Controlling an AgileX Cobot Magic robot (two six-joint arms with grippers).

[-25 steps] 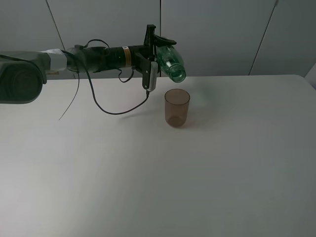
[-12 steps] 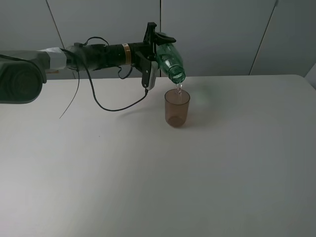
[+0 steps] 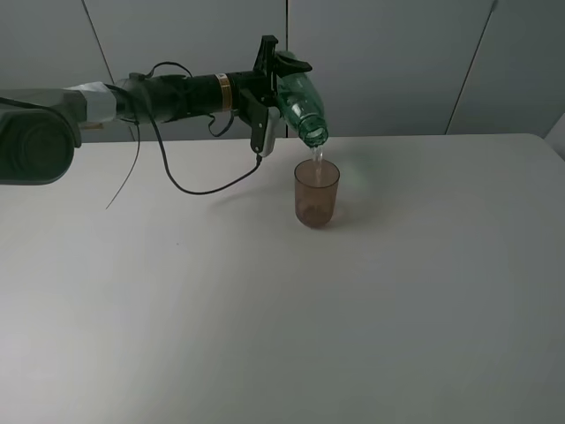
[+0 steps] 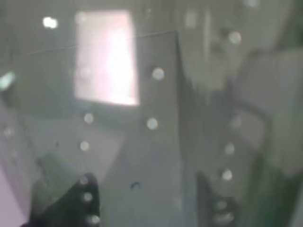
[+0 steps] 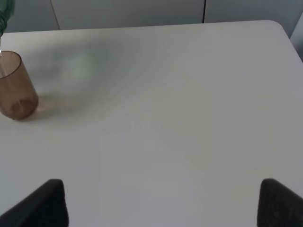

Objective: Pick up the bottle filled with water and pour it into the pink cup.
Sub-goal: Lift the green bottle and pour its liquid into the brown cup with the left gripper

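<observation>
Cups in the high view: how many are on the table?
1. The pink cup stands upright on the table, toward its far side, directly below the mouth of the tilted bottle. Nothing in view could hide another.

bottle [image 3: 300, 104]: transp. green; clear stream at mouth.
pink cup [image 3: 316, 193]: transluc. brownish-pink, plain.
table [image 3: 265, 336]: off-white, plain; faint green tint beside cup.
left arm [image 3: 177, 95]: black w/ thin gold band, grey-white wrap further back.
cable [image 3: 190, 187]: black.
wall [image 3: 397, 62]: grey panels, darker seams.
right gripper [image 5: 161, 204]: tips black.
</observation>
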